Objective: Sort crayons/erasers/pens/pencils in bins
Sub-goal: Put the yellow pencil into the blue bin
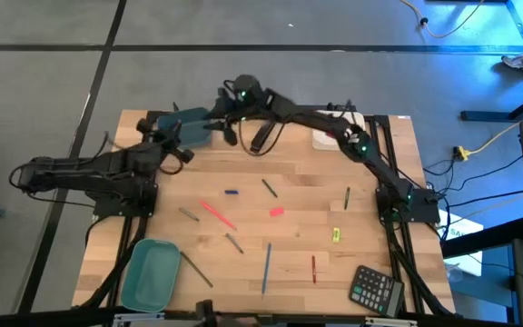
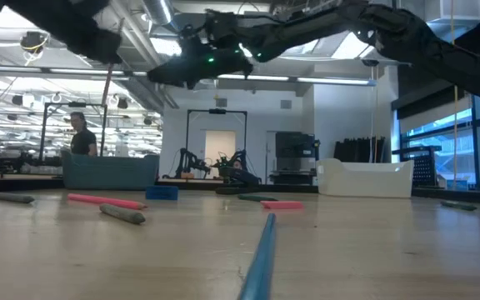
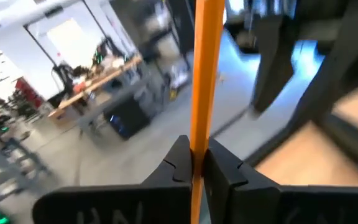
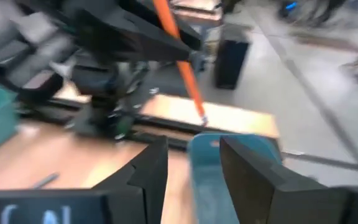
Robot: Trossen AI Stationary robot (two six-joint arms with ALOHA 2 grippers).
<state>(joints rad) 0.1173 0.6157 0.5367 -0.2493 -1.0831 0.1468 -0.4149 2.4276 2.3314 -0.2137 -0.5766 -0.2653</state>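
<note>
My left gripper (image 1: 182, 153) (image 3: 196, 163) is shut on the orange pencil (image 3: 205, 68), held up over the squarish blue-grey bin (image 1: 192, 127) (image 4: 211, 163) at the table's far left. In the low view the pencil (image 2: 106, 104) shows as a thin upright line above that bin (image 2: 111, 171). My right gripper (image 1: 246, 136) (image 4: 193, 163) hovers open beside the bin, facing it and the pencil (image 4: 182, 62), and touches nothing. The white bin (image 2: 365, 178) stands far right, partly under the right arm. The teal bin (image 1: 151, 272) sits at the near left. My left gripper pinches the orange pencil's shaft (image 3: 197, 140) between its two fingers, which lie across it. The pencil is lifted clear and hangs nearly upright below the fingers, with its lower tip (image 4: 202, 117) above the blue-grey bin's rim.
Spread over the middle of the table are a pink-red pencil (image 1: 216, 213), a pink eraser (image 1: 277, 211), a blue pencil (image 1: 266, 268), a dark red pen (image 1: 313, 268) and several grey pens such as one (image 1: 269, 187). A black calculator (image 1: 375, 289) lies near right. A person (image 2: 80, 133) stands in the room behind.
</note>
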